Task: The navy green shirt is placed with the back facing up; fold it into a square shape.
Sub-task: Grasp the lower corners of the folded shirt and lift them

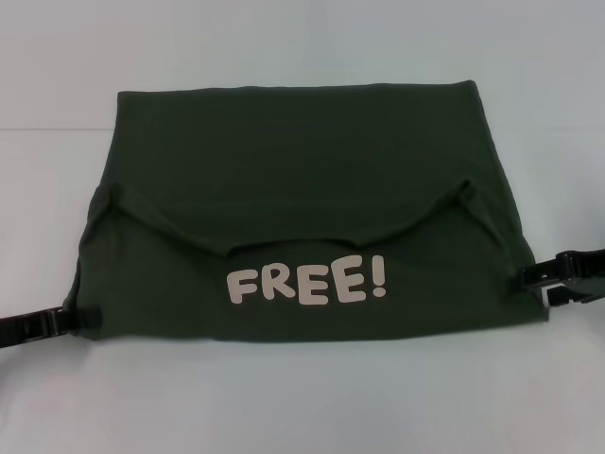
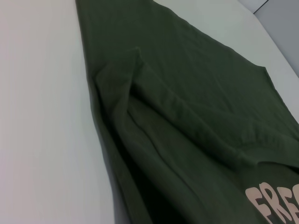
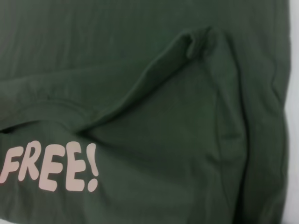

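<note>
**A:** Where's the navy green shirt [image 1: 302, 199] sitting?

**B:** Middle of the white table [image 1: 284, 47], spread wide. The near part is folded up over the rest, so the cream "FREE!" lettering [image 1: 305, 282] faces up on that flap, close to the front edge. Above the lettering the folded edge runs in a shallow curve, with a little bunched corner at each end. The far half is plain green and fairly flat.

**A:** And the grippers?

**B:** The left gripper [image 1: 83, 318] is down at the shirt's near left corner, right against the cloth edge. The right gripper [image 1: 535, 278] is at the right edge, a bit farther from the front than the left one, also touching or just beside the fabric. Both are low, at table level.

**A:** Are they gripping it?

**B:** Honestly can't tell. From the head view the black tips meet the cloth, the right ones open, but I can't make out whether the left ones are open or closed, or whether fabric is pinched at either gripper. The wrist views don't show any fingers, just shirt. The left wrist view has layered folds running along the side edge plus the start of the lettering; the right wrist view shows the lettering, the curved fold, and one bunched corner.
</note>
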You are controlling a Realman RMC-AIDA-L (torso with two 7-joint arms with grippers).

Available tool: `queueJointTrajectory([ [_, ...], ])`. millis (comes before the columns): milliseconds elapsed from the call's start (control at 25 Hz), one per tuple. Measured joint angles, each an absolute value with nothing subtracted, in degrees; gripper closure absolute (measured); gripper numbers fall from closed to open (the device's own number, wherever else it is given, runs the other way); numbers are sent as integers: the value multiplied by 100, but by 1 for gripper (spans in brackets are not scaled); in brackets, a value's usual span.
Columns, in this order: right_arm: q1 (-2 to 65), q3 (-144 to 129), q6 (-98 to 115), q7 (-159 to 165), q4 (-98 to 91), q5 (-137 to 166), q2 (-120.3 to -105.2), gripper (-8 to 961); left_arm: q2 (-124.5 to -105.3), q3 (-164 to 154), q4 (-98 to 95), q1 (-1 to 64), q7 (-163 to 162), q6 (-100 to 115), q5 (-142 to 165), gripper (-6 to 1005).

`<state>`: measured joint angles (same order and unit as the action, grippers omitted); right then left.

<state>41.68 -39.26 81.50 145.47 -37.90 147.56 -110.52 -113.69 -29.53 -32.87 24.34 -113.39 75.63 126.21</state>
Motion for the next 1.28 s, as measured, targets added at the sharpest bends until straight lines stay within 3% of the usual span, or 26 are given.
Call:
queueJointTrajectory([
  [480, 4268, -4052, 7874, 14483, -3693, 14773, -11264, 101, -11373, -2949, -3287, 2443, -11338, 7568, 12621, 955],
  [1040, 4204, -4001, 7813, 14461, -3695, 14762, -11255, 109, -11373, -2925, -3287, 2460, -11348, 7567, 12621, 954],
  [1160, 4202, -4014, 7812, 14453, -3672, 14763, -11247, 320, -11373, -2925, -3287, 2461, -11362, 7568, 12621, 954],
  [1280, 4201, -4032, 7812, 14447, -3652, 14770, -11248, 447, -11373, -2920, -3287, 2462, -11366, 7569, 12618, 954],
])
